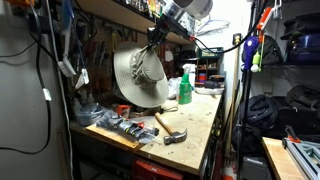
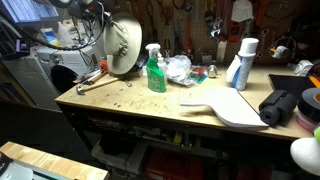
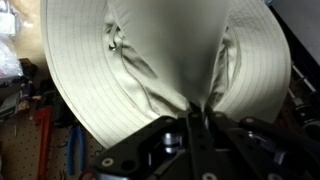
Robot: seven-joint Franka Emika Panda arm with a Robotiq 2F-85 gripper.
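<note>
Workbench (image 2: 150, 105): cluttered wooden top on my feed.
Sun hat (image 3: 150, 60): pale, wide-brimmed, hanging clear above the workbench.
Gripper (image 3: 195, 108): I see it clamped on the crown fabric.
Spray bottle (image 2: 156, 72): green, upright on the workbench.
Hammer (image 1: 172, 130): flat on the workbench.

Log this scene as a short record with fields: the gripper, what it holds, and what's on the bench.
gripper: gripper shut on hat
hat: hat, cream, wide brim, pinched at the crown, hanging over the bench
near hat: hammer on the bench; green spray bottle upright
farther along: white bottle upright; white dustpan lying flat
</note>
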